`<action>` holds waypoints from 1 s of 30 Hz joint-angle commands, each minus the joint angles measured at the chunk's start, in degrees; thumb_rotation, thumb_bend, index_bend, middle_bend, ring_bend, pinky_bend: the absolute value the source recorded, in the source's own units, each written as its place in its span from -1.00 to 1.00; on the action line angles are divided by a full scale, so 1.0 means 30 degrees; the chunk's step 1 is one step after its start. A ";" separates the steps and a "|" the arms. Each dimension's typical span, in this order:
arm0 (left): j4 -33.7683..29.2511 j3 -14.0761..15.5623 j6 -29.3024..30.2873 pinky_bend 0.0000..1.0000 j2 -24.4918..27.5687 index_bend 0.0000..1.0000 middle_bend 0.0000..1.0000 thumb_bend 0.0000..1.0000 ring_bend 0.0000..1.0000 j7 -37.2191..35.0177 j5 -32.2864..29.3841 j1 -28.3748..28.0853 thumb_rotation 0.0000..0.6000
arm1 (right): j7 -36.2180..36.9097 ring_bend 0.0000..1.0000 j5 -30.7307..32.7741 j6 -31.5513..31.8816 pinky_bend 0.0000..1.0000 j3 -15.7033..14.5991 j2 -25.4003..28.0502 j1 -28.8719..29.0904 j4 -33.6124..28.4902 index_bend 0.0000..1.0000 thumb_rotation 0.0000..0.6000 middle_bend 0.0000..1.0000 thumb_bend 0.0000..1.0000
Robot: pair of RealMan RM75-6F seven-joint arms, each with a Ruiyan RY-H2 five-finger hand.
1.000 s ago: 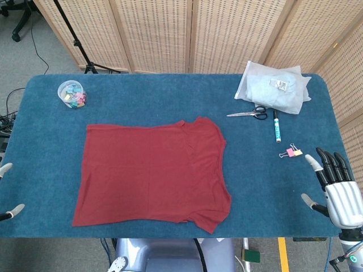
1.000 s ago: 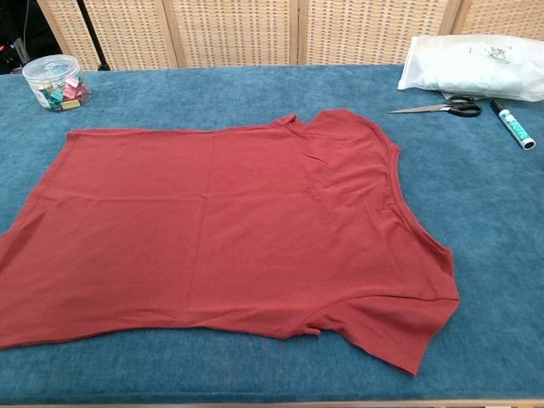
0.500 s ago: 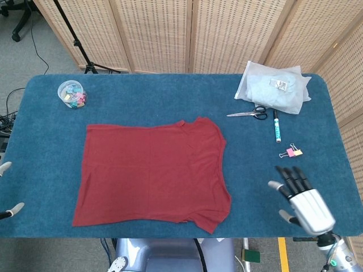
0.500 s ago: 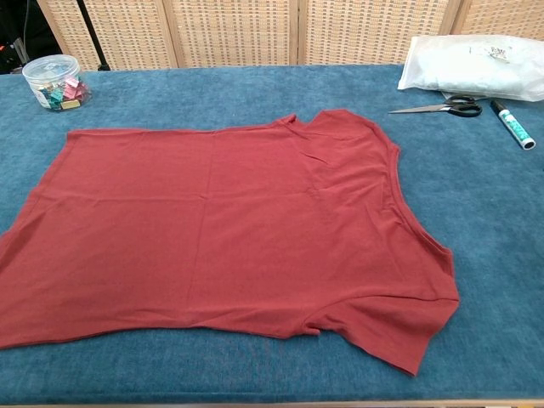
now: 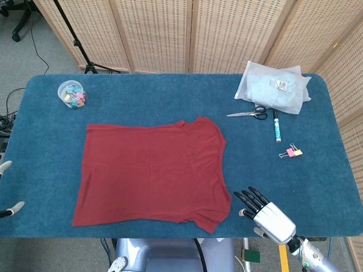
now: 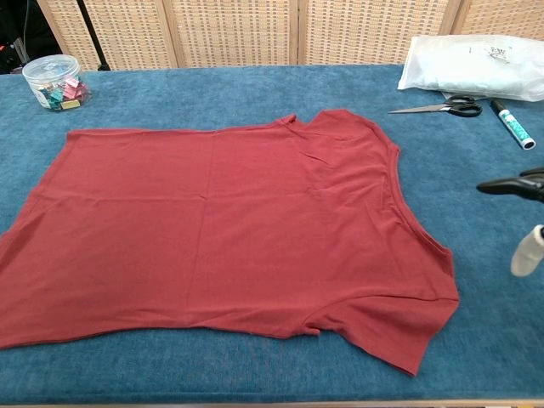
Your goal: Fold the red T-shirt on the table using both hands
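Since the earlier frames the right hand (image 5: 266,212) had travelled from the right table edge inward and toward the near edge, ending just beside the lower sleeve of the red T-shirt (image 5: 153,170); the shirt itself had not shifted. In the head view the hand's dark fingers (image 5: 249,196) were extended and spread apart, pointing toward the sleeve, holding nothing. No fingertip touched the cloth. In the chest view only fingertips of this hand showed at the right border, apart from the shirt.

The left hand (image 5: 7,190) showed only as two pale fingertips at the left frame border, set well apart with nothing between them, clear of the shirt.

The shirt lay flat and unfolded on the blue table (image 5: 170,102), left of centre, neckline toward the right, hem toward the left, one sleeve at the far side and one at the near edge.

Other items: a clear tub of clips (image 5: 71,94) at the far left; a white plastic bag (image 5: 275,86) at the far right, with scissors (image 5: 248,114) and a marker (image 5: 277,127) just in front of it; a pink-and-yellow binder clip (image 5: 291,151) nearer the right edge.
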 commanded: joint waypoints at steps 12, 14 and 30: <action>-0.0028 -0.0011 -0.0171 -1.00 -0.0069 -1.00 -1.00 -0.99 -1.00 0.0184 -0.0112 -0.0060 1.00 | -0.2046 -1.00 -0.0574 -0.1730 -1.00 -0.0204 -0.2186 0.1410 0.0528 -0.19 1.00 -1.00 -0.69; -0.0022 -0.0024 -0.0192 -1.00 -0.0064 -1.00 -1.00 -0.99 -1.00 0.0160 -0.0145 -0.0068 1.00 | -0.2504 -1.00 -0.0358 -0.2124 -1.00 -0.0075 -0.2342 0.1585 0.0317 -0.19 1.00 -1.00 -0.69; -0.0015 -0.0100 -0.0447 -1.00 -0.0011 -1.00 -1.00 -0.99 -1.00 0.0016 -0.0369 -0.0170 1.00 | -0.4429 -1.00 0.1431 -0.4169 -1.00 0.0467 -0.3821 0.2520 -0.0249 -0.19 1.00 -1.00 -0.47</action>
